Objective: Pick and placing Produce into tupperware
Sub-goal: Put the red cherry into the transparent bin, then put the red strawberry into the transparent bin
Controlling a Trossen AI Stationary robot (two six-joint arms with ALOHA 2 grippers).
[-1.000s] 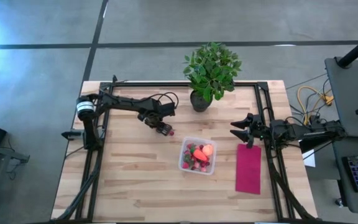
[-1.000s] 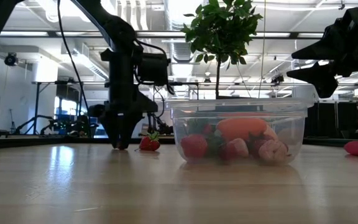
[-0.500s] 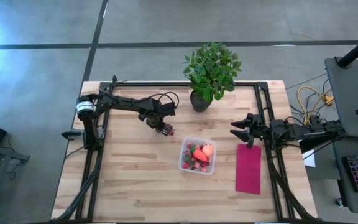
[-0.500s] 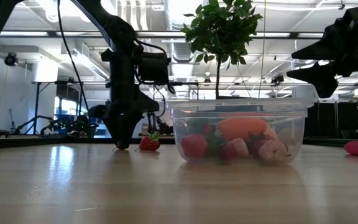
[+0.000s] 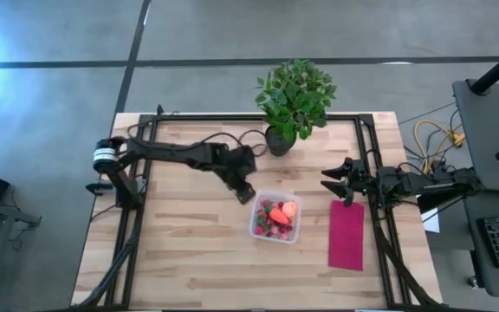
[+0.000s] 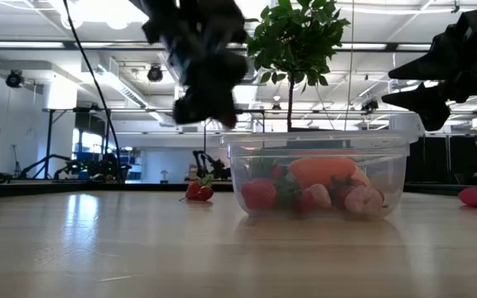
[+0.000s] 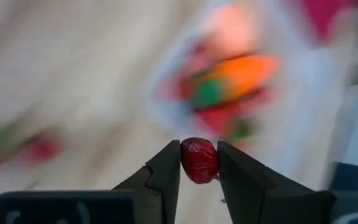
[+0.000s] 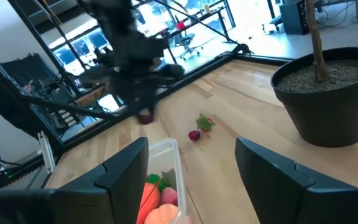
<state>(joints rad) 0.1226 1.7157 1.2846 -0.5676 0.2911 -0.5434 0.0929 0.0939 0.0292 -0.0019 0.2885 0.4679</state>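
- Left gripper (image 5: 246,192) raised off the table, just beside the container's left rim and near the plant pot; fingers closed on a small red berry (image 7: 199,160), clamped between both pads.
- Carry step in hand: berry lifted, not yet over the opening.
- One more small red berry with a green top (image 6: 198,189) lying on the wood beside the container, on its far-left side, apart from the wall.
- Tupperware (image 5: 255,227) sitting near the table's middle, upright, lid off, already holding several red pieces (image 5: 271,221), a round orange-pink fruit (image 5: 289,209) and an orange-red piece with green top (image 5: 277,213).
- Next move, by judgement: short travel rightward to bring the berry above the open container, then a release low enough to avoid a bounce off the piled fruit or the rim.
- After that, probably back for the berry left on the wood.
- Potted plant (image 5: 294,101) at the table's far edge, behind the container.
- Magenta cloth (image 5: 346,235) flat on the wood, right of the container.
- Right gripper (image 5: 337,183) waiting near the cloth's far end, fingers spread apart, holding nothing.
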